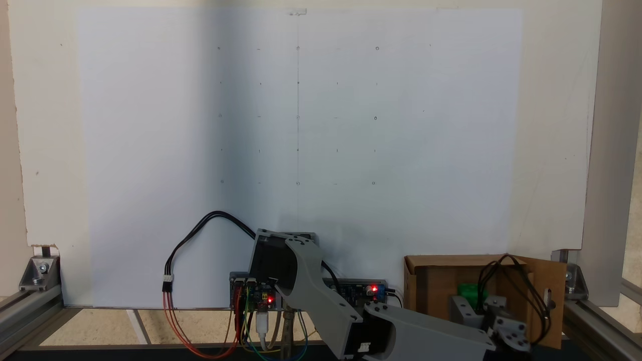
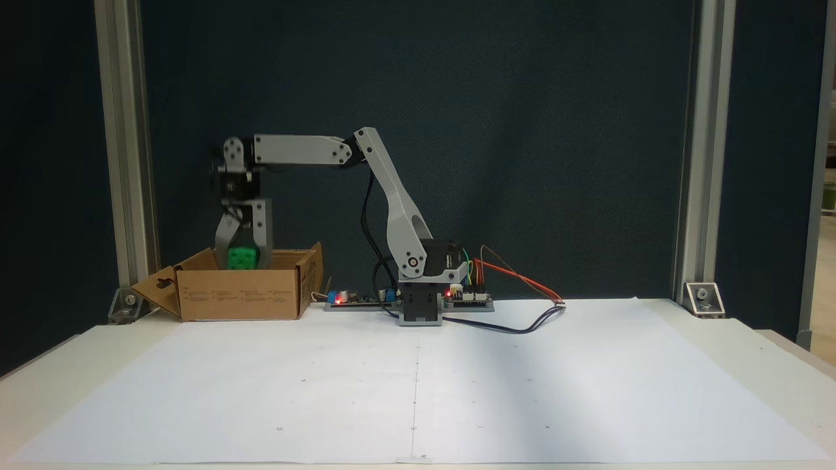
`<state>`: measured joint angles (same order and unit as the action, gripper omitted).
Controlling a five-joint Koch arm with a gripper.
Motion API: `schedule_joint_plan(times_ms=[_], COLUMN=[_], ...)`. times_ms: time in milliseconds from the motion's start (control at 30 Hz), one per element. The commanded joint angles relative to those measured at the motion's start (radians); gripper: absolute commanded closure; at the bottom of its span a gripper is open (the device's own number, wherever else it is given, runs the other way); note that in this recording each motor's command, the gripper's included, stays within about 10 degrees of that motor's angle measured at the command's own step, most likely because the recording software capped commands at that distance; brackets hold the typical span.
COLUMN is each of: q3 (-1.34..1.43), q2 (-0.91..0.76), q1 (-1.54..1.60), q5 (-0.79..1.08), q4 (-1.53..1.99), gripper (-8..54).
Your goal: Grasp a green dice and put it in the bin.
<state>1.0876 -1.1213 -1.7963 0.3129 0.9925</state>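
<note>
— Where is the dice (image 2: 242, 258)?

— Between my jaws, pinched on both sides. It hangs about level with the rim of the bin (image 2: 241, 300), in the opening, with a face of pips turned toward the front camera.

— And the gripper (image 2: 243, 263)?

— Pointing straight down over the bin, closed on the dice. In the fixed view from above, the dice (image 1: 470, 293) shows as a green patch inside the bin's (image 1: 426, 286) walls, beside my wrist.

— Where is the bin?

— On the desk (image 2: 731, 339), to the left of my base (image 2: 420, 305) in the front view. One flap with a slot-shaped cutout folds out on the bin's far side from my base.

— Anything else near the bin?

— A white sheet (image 2: 418, 385) with small marks lies in front of it — my base and a circuit board rest on the edge of that paper. A circuit board (image 2: 356, 299) with a red light sits between the bin and my base.
</note>
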Motion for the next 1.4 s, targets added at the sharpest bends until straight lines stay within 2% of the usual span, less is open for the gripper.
schedule_joint_plan(times_ms=[0,167,200,333,433,633,833,1167,1367], q3=[0.015,0.072,0.074,0.072,0.064,0.06,0.06,0.084,0.4], q2=[-0.018,-0.018,-0.018,-0.018,-0.06,-0.265,-0.466,-0.529,-0.68], q1=[-0.023,-0.029,-0.034,-0.058,-0.058,-0.021,0.204,0.915,1.346], q5=[0.044,0.107,0.106,0.104,0.095,-0.14,-0.365,-0.376,-0.376], q4=[-0.1,-0.129,-0.127,-0.129,-0.135,-0.261,-0.353,-0.354,-0.517], gripper=[34.0,34.1,31.0,11.9,1.3,1.7,1.8,1.5,1.4])
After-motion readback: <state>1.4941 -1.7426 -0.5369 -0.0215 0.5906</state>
